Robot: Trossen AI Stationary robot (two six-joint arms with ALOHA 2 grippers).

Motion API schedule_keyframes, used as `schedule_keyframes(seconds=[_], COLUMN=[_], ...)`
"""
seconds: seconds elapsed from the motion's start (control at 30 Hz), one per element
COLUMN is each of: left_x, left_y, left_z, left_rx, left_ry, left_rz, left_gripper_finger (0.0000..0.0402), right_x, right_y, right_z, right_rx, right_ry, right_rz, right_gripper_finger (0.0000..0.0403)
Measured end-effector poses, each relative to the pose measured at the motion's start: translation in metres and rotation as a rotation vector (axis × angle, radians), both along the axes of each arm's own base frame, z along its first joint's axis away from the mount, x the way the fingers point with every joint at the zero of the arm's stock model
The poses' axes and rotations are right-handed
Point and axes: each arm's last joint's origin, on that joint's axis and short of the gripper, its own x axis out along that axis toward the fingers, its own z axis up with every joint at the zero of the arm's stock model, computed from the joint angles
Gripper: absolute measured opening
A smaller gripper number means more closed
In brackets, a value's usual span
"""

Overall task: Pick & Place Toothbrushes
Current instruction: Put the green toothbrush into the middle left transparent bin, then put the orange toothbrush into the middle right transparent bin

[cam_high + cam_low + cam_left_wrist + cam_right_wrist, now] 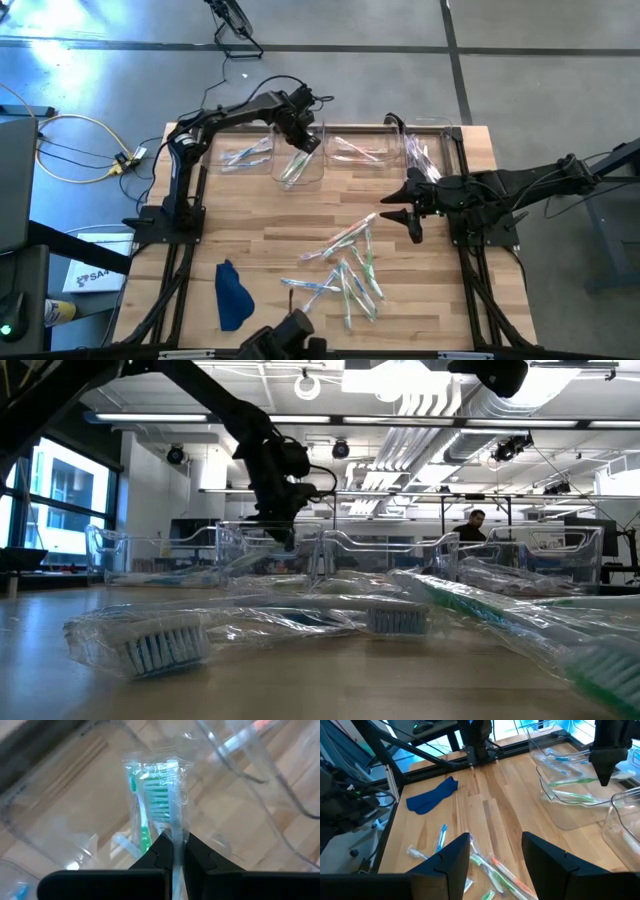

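A wrapped green toothbrush [150, 795] is being pinched by the closed left gripper [303, 143] over the twelve-o'clock bin [318, 172] for sorting, while the empty right gripper [398, 205] is being held open above the pile [350, 270].

Four bins [355, 155] are standing in a row along the table's [300, 225] far edge. Loose toothbrushes [350, 270] are lying nearer, right of centre. A cloth [232, 295] is lying left of them, near the front edge.
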Motion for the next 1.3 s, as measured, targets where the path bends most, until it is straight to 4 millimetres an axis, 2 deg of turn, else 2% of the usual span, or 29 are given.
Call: schedule_keyframes(seconds=[0.4,0.83,1.3], left_x=[0.0022,0.0038,0.0039], left_y=[0.0009,-0.0012,-0.0013], left_z=[-0.0057,-0.0058,-0.0058], left_rx=[0.03,0.043,0.039], left_ry=[-0.008,0.005,0.001], left_rz=[0.028,0.032,0.03], left_gripper_finger=[0.0021,0.0112,0.0117], right_x=[0.0,0.0,0.0], right_y=[-0.0001,-0.0001,0.0], right_z=[0.0,0.0,0.0], right_rx=[0.0,-0.001,-0.001], right_ry=[0.0,0.0,0.0], right_rz=[0.0,-0.001,0.0], right_gripper_finger=[0.0173,0.0173,0.0173])
